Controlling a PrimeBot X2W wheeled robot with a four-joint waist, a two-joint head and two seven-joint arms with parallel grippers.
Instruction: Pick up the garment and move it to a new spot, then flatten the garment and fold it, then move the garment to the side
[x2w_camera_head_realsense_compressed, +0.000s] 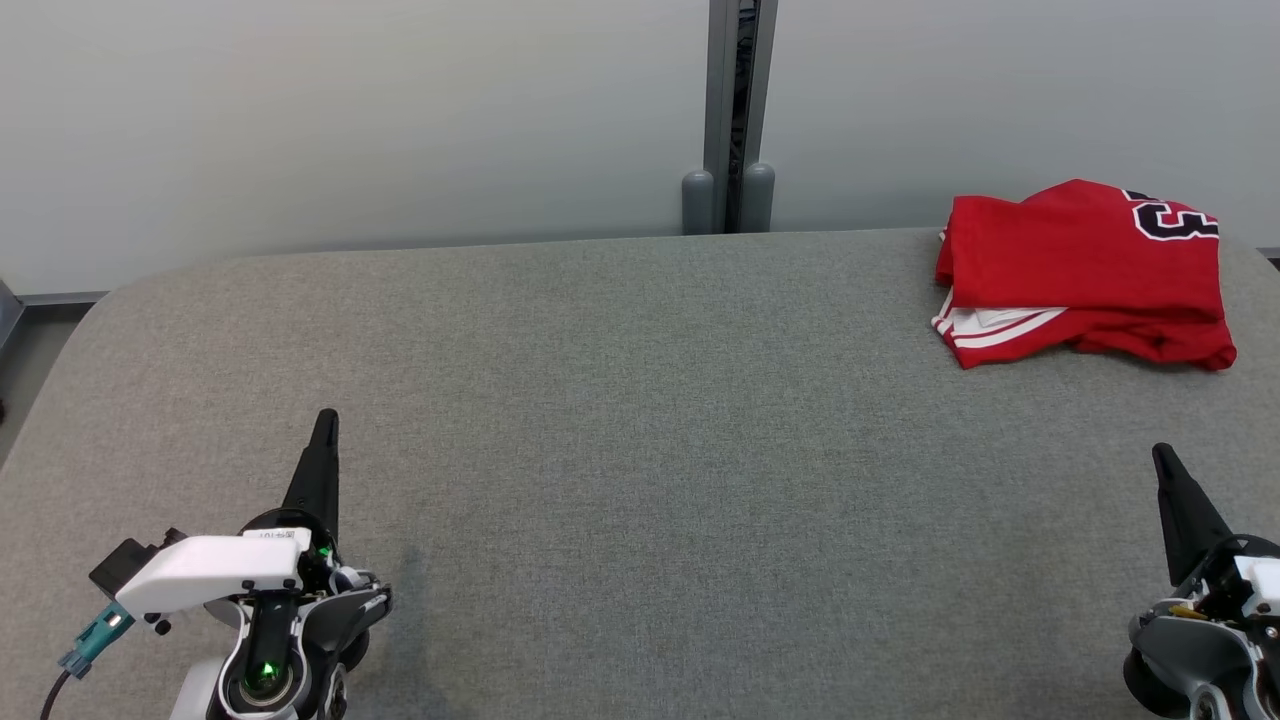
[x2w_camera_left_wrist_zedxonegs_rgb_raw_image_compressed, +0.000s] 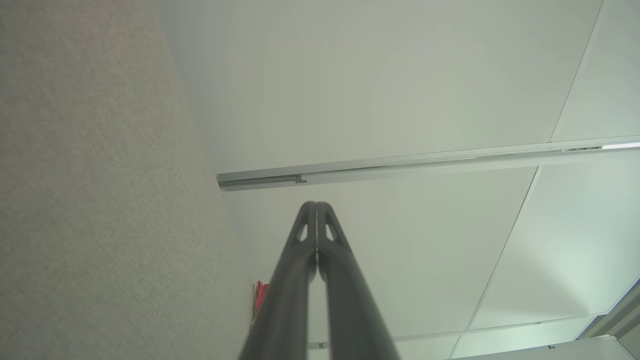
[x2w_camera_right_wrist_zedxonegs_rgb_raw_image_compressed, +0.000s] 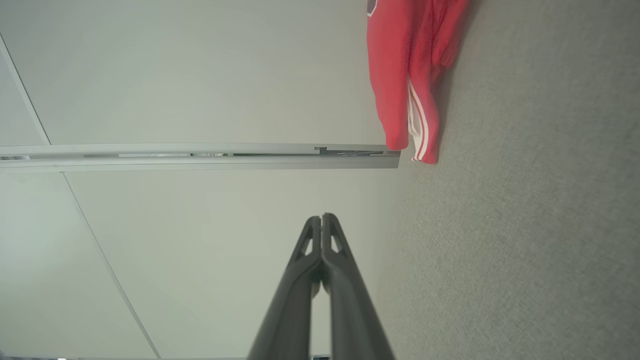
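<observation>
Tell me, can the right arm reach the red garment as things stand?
Probably yes: the red garment lies folded ahead of the right gripper, with only bare grey table between them. The gripper is shut and must open first.

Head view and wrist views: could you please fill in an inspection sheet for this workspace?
Surface: grey fabric-covered table, rounded corners, lying flat.
Job's things: red jersey with white stripes and a dark number, loosely folded, at the table's far right near the back edge.
Clutter: nothing seen.
Grippers: left gripper and right gripper both shut, holding nothing.
Cables: dark cable with teal plug at the left wrist.
Surroundings: pale wall panels and a grey vertical post behind the table.
</observation>
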